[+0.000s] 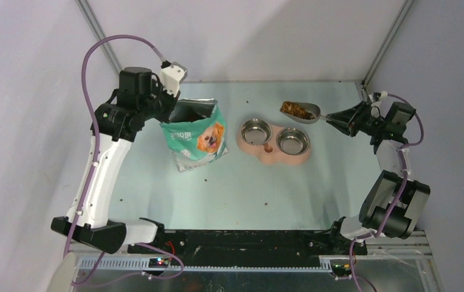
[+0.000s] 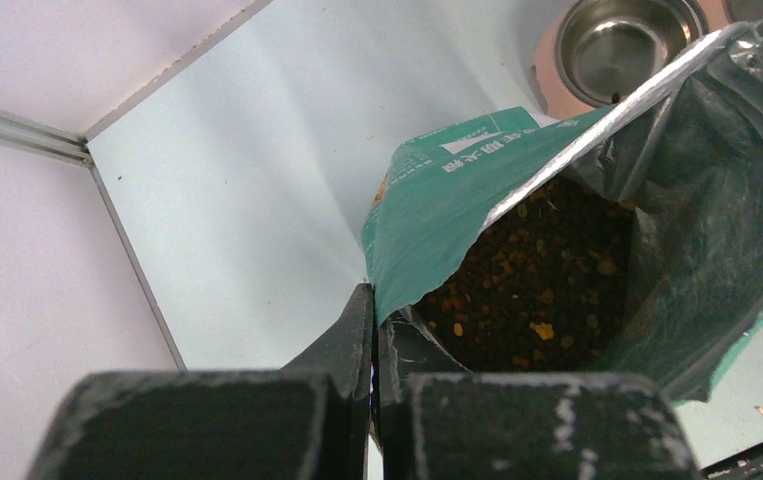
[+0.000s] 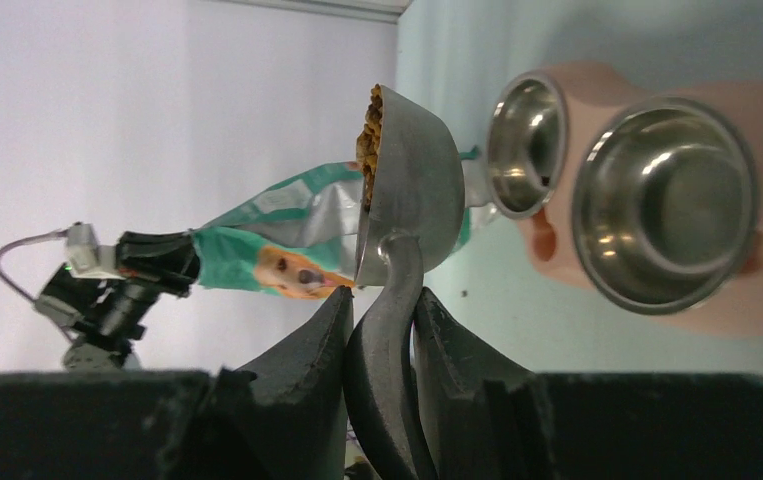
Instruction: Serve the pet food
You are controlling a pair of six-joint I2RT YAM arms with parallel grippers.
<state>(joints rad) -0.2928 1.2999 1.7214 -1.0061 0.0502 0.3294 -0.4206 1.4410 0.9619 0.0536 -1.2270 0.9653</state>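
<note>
The pet food point(image 1: 296, 110) fills a grey metal scoop point(image 1: 307, 114) that hangs level just beyond the right steel bowl point(image 1: 293, 142). My right gripper point(image 1: 340, 119) is shut on the scoop's dark handle point(image 3: 387, 330), and in the right wrist view the kibble point(image 3: 368, 140) heaps at the scoop's rim. The teal bag point(image 1: 194, 137) stands open at centre left. My left gripper point(image 2: 374, 300) is shut on the bag's torn rim point(image 2: 412, 250), and more kibble point(image 2: 542, 290) shows inside. Both bowls point(image 3: 667, 205) look nearly bare.
The two bowls sit in a pink feeder point(image 1: 275, 157) at mid table. A few stray pellets point(image 1: 266, 202) lie on the pale table in front of the bag and feeder. Walls and metal frame posts close in the back and sides.
</note>
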